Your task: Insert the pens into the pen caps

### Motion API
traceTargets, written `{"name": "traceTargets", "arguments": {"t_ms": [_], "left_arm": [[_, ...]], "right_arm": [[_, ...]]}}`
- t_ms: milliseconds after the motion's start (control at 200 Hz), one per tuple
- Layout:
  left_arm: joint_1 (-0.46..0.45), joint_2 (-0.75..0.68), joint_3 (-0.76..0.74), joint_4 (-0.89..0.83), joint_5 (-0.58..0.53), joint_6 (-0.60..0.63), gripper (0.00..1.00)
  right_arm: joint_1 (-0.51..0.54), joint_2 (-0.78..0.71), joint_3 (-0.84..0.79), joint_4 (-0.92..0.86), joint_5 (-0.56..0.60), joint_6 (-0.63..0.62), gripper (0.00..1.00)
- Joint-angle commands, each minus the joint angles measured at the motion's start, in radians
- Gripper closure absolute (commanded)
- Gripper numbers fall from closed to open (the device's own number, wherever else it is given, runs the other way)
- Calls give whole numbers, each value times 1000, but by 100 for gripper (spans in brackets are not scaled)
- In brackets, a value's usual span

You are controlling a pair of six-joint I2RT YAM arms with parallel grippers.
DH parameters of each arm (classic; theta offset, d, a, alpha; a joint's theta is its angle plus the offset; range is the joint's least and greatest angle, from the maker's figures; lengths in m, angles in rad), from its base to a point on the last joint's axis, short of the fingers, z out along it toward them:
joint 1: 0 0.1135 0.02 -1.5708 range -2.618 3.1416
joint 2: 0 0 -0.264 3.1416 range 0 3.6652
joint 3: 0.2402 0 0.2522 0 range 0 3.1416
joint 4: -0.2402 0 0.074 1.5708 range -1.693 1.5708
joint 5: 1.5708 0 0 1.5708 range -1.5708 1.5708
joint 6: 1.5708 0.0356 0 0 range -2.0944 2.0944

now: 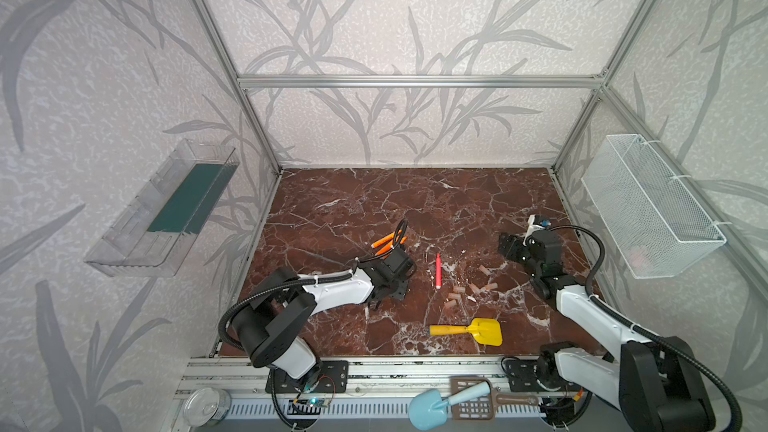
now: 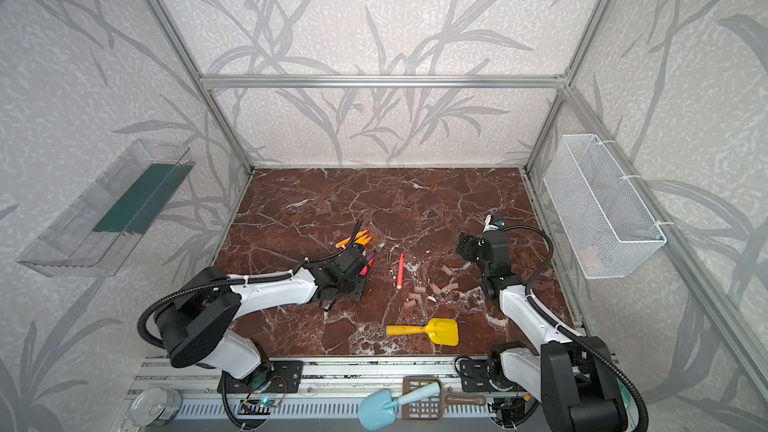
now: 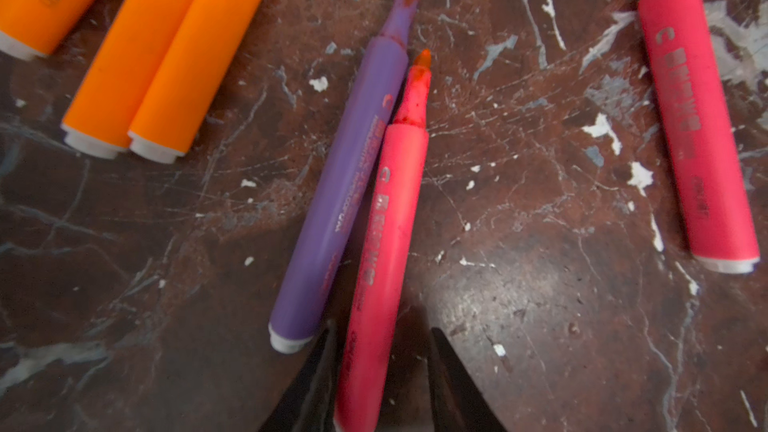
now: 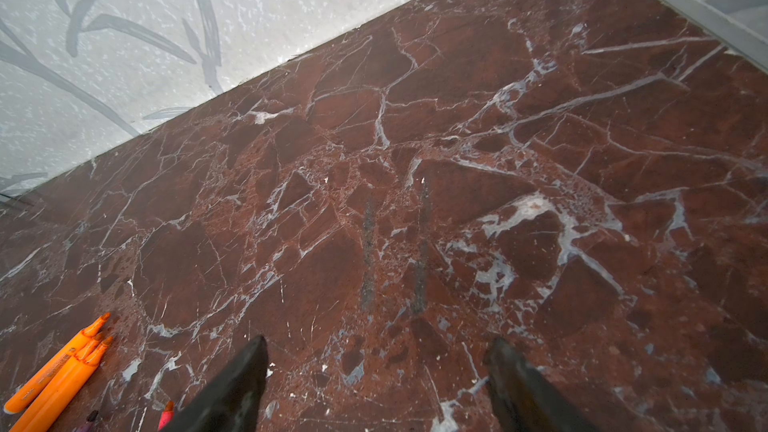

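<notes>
My left gripper [image 3: 382, 330] is low over the marble table [image 1: 332, 209], its jaws on either side of a pink-red pen [image 3: 386, 222]. One finger [image 3: 320, 367] touches the pen; the other stands off with a gap. A purple pen [image 3: 349, 184] lies against that pen. Three orange pens [image 3: 166, 56] lie together beyond, also visible in a top view [image 1: 384, 241]. Another pink-red pen [image 1: 438, 271] lies alone mid-table. Several pen caps [image 1: 457, 290] are scattered to its right. My right gripper [image 4: 378, 342] hovers open and empty over bare marble at the right [image 1: 505, 245].
A yellow toy shovel [image 1: 473, 331] lies near the table's front edge. A white mesh basket [image 1: 652, 209] hangs on the right wall and a clear bin [image 1: 166, 209] on the left wall. A blue shovel [image 1: 432, 407], a brown scoop and a can [image 1: 205, 407] sit on the front rail.
</notes>
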Motion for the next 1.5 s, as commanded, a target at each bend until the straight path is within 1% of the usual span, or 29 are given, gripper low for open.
{"name": "traceTargets", "arguments": {"t_ms": [0,55,210,295,390,480,540,660,680,790,850,915,1045,1140,1224,1329,1494], "left_arm": [[-5,22,14,-14,-8,3,63],[-5,25,11,-13,-9,5,65],[-5,28,6,-9,-13,14,77],[-5,23,4,-5,-16,21,81],[-5,13,10,-3,-12,30,85],[-5,-13,17,12,25,48,86],[-4,-45,18,25,52,60,86],[-5,-137,24,34,82,80,88],[-5,-156,24,36,86,82,88],[-4,-253,7,71,115,100,87],[-6,-298,-9,99,141,107,87],[-5,-336,-33,138,161,107,87],[-7,-395,-89,217,199,102,87],[-6,-432,-113,243,236,101,84],[-7,-450,-124,249,238,96,83],[-8,-457,-127,246,244,92,83],[-7,-457,-136,268,262,86,83]], "right_arm": [[-1,-8,24,-10,-1,-1,19],[-1,-13,24,-13,-1,0,19],[-1,-42,21,-43,-14,11,19],[-1,-54,24,-80,-74,32,20],[15,-56,15,-73,-153,72,22],[52,-67,18,-74,-189,117,23],[99,-85,24,-80,-179,136,25],[240,-139,16,-64,-90,184,26],[267,-145,10,-49,-77,220,27],[416,-157,-33,78,-23,331,30],[487,-138,-50,168,-17,374,31],[547,-102,-41,234,-24,405,36],[596,3,5,325,-89,470,45],[620,98,37,425,-149,495,46],[644,164,91,445,-186,491,47],[674,213,135,446,-188,486,47],[691,242,161,441,-169,482,47]]}}
